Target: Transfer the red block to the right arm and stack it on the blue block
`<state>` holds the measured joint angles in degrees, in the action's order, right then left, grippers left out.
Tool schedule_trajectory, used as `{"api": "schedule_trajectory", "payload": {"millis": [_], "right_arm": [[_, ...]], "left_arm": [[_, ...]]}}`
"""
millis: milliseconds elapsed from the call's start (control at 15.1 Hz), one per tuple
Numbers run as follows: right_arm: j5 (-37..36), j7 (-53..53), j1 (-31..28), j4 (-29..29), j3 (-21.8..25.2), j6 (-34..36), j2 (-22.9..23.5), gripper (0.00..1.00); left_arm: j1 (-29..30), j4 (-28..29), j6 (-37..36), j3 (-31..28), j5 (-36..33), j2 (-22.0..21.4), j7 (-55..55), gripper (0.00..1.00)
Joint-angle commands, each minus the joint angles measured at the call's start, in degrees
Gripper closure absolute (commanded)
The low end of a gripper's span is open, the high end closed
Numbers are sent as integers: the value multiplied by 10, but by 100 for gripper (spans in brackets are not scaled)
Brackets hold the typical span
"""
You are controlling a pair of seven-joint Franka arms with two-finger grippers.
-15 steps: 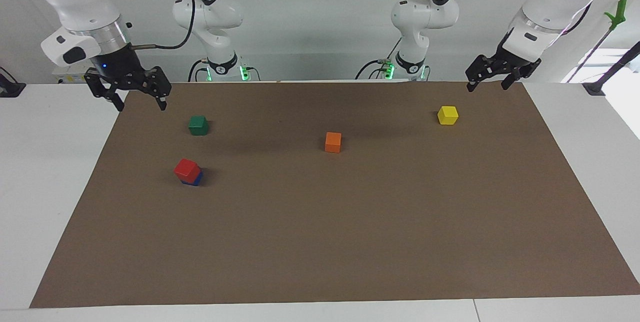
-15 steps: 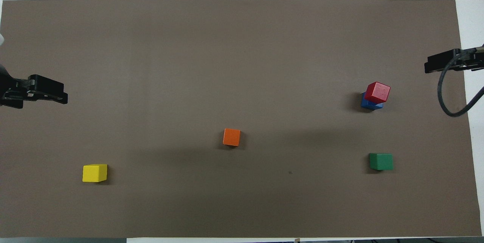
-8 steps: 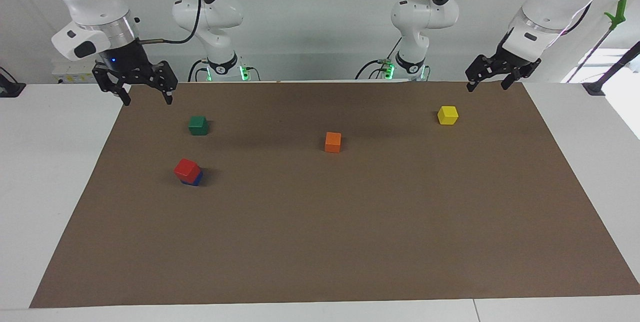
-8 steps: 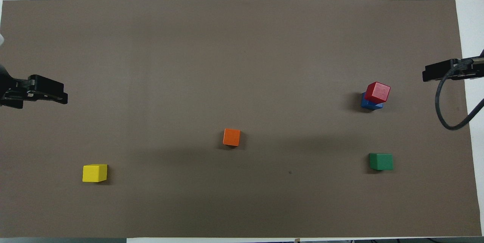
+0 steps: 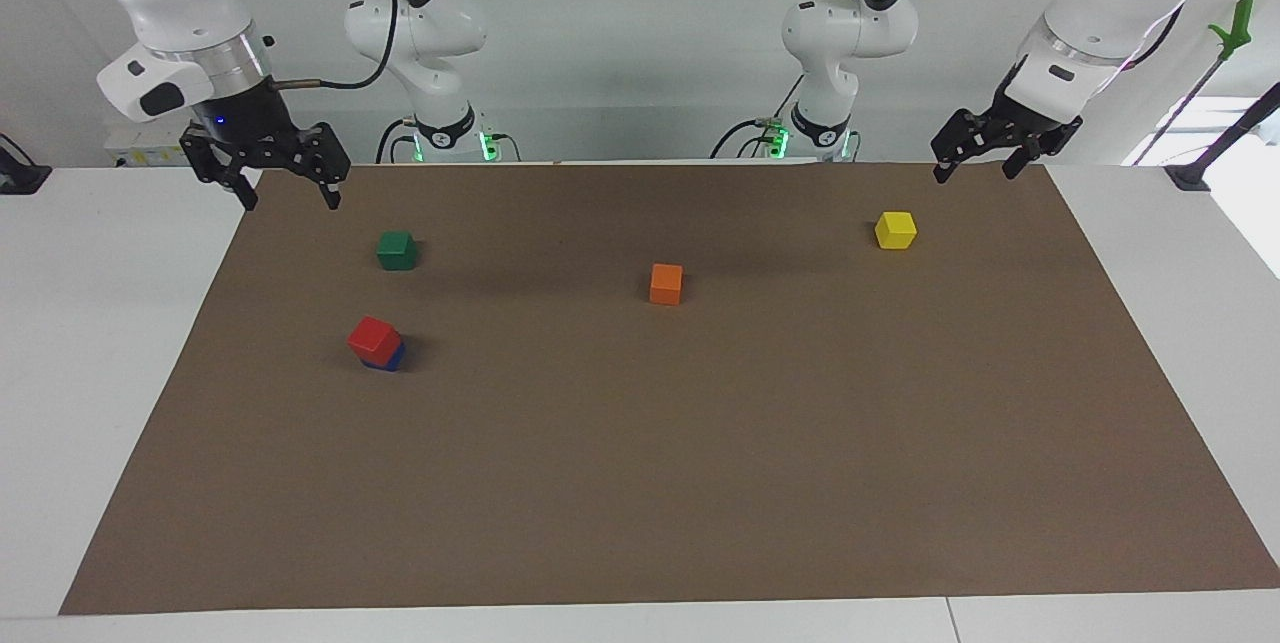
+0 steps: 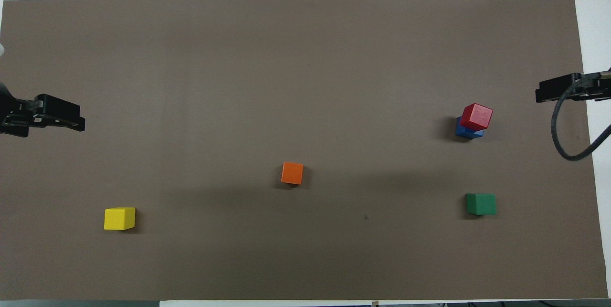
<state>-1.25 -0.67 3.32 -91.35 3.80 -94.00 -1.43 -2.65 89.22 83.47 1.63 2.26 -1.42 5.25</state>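
Holding nearly still since a second ago: right gripper point(image 5: 285, 185), now hanging over the desk point(image 5: 110, 323) edge at the right arm's end, up near the robots, jaws apart and holding nothing. Sitting unchanged on the blue block point(image 5: 388, 357): red block point(image 5: 373, 338), turned a little and overhanging one edge, stack standing on the brown mat point(image 5: 700, 483) toward the right arm's end. Judging by that, stacking looking already done, retreat too. Waiting over the mat's corner at the other end: left gripper point(image 5: 985, 155), jaws apart too, empty. Calling for little next, probably: staying at rest and keeping well off the stack, since a nudge could be tipping the skewed red block. Lying nearer the robots than the stack, well apart from it: green block point(image 5: 397, 250). Lying toward the left arm's end from the stack, near mid-mat: orange block point(image 5: 666, 283). Lying farthest along from the stack, below the left gripper: yellow block point(image 5: 895, 229). Standing in the way of any retreat: nothing seen.
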Motion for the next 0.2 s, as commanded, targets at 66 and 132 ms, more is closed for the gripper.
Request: {"api": "schedule_trajectory", "payload": {"millis": [66,132], "right_arm": [[11,-14,-5,-11,-3,-4,-11,0],[18,-14,-5,-11,-3,-3,-11,0]], "left_arm": [[4,9,-3,-1,8,-12,-6,0],[4,10,-3,-1,8,-12,-6,0]]}}
